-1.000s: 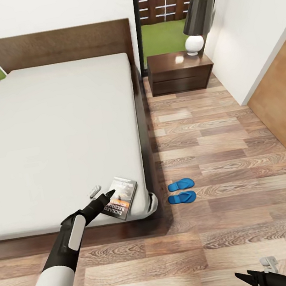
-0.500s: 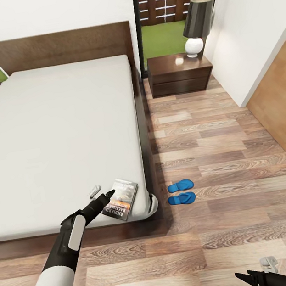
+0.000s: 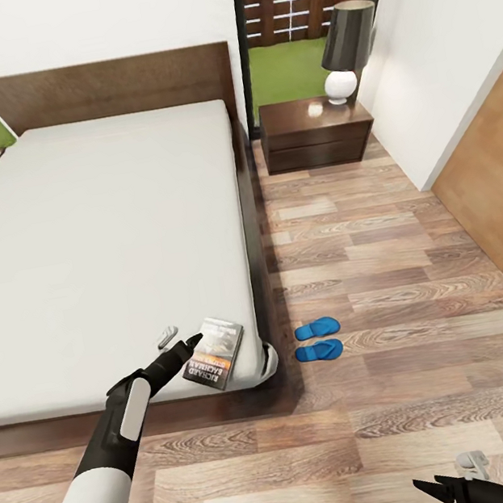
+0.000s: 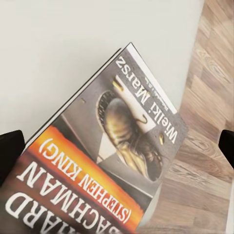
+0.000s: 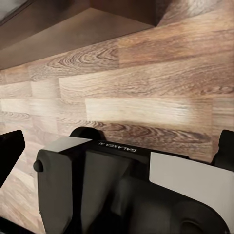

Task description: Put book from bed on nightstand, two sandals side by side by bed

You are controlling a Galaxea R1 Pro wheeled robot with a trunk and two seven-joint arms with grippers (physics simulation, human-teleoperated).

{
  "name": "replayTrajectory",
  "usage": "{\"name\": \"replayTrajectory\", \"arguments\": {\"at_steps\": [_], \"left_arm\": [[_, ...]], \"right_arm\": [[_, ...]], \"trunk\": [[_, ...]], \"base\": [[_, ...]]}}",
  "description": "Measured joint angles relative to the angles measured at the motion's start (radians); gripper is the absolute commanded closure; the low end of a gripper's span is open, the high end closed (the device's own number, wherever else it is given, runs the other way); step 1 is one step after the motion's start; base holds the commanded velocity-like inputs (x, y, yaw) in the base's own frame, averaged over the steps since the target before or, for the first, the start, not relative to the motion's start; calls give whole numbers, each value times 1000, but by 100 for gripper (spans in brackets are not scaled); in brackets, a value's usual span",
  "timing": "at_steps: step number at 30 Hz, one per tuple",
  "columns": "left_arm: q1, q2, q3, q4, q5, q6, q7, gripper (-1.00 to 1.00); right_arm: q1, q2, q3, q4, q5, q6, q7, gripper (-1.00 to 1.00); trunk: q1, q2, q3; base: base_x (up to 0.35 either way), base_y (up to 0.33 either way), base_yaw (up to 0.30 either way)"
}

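I am holding my open left gripper over the book (image 3: 214, 353) at the bed (image 3: 101, 236) corner, to take it to the nightstand (image 3: 314, 133).

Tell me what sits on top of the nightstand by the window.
On the nightstand stands a table lamp: white round base, dark shade. A bright reflection marks the glossy top beside it. Nothing else is visible there; the drawers are closed, so their contents are hidden.

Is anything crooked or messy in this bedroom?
The small dark paperback book with the orange band lies askew at the pale grey-white bed's near corner, one corner seeming to poke past the mattress edge. The two bright blue sandals sit neatly side by side.
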Motion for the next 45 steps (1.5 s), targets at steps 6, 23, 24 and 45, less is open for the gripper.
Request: {"name": "replayTrajectory", "arguments": {"at_steps": [6, 23, 24, 45], "left_arm": [[0, 0, 0, 0, 0, 0, 0, -100], [0, -1, -1, 0, 1, 0, 0, -100], [0, -1, -1, 0, 1, 0, 0, -100], [0, -2, -2, 0, 2, 0, 0, -100]], "right_arm": [[0, 0, 0, 0, 0, 0, 0, -100], [0, 0, 0, 0, 0, 0, 0, -100], [0, 0, 0, 0, 0, 0, 0, -100], [0, 0, 0, 0, 0, 0, 0, -100]], "trunk": [[-23, 42, 19], [-88, 161, 72], [-92, 168, 75], [-173, 315, 141]], "base": [[0, 0, 0], [0, 0, 0], [0, 0, 0], [0, 0, 0]]}}
